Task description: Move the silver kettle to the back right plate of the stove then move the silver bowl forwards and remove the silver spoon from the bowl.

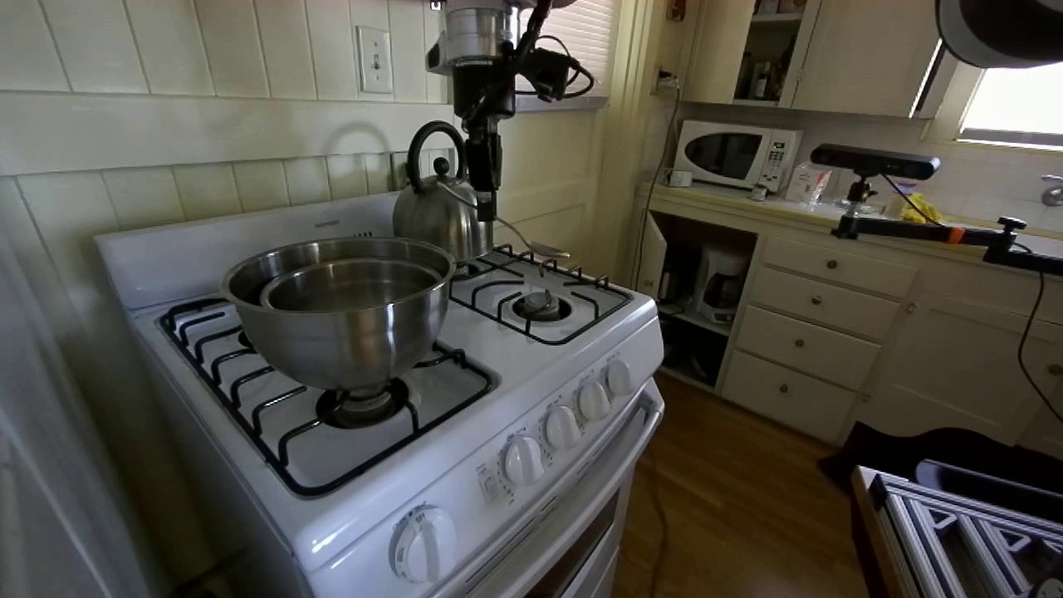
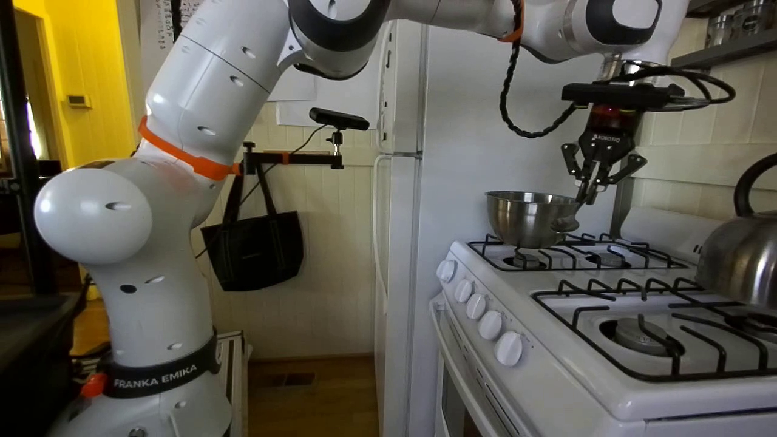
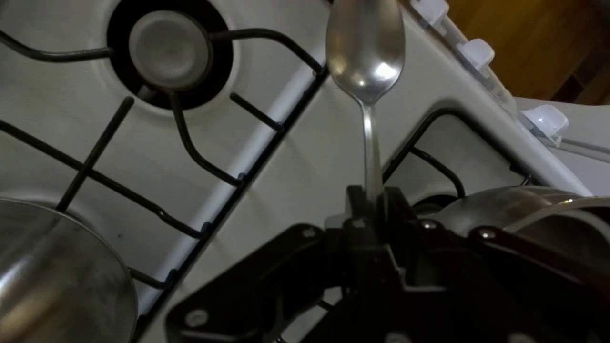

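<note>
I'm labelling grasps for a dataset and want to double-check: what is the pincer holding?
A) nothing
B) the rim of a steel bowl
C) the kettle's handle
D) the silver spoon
D: in the wrist view the pincer is closed on the silver spoon by its handle, with the rounded end sticking out.

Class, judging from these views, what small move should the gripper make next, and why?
Probably lower the metal spoon toward the white stove top: the gripper pinches it by the handle, already outside the large mixing bowl.
</note>
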{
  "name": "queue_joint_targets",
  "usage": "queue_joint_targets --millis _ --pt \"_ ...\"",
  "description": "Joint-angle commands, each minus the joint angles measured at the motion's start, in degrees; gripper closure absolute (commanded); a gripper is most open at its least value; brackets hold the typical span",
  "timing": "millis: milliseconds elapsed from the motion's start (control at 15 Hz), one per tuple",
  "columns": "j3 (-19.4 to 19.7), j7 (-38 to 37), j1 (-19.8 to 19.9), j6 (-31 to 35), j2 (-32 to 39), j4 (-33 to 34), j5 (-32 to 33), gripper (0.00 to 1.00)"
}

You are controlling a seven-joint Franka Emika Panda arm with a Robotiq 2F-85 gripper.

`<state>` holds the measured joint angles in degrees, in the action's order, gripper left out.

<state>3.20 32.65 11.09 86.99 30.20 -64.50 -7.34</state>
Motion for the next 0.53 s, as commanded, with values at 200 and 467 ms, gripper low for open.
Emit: queue_joint_targets --millis 200,467 --pt "-0.32 -5.21 -1.61 0.55 2.34 1.95 -0.77 0.96" --pt "-1.14 -14.92 -2.05 -0.47 7.60 6.68 -0.40 0.96"
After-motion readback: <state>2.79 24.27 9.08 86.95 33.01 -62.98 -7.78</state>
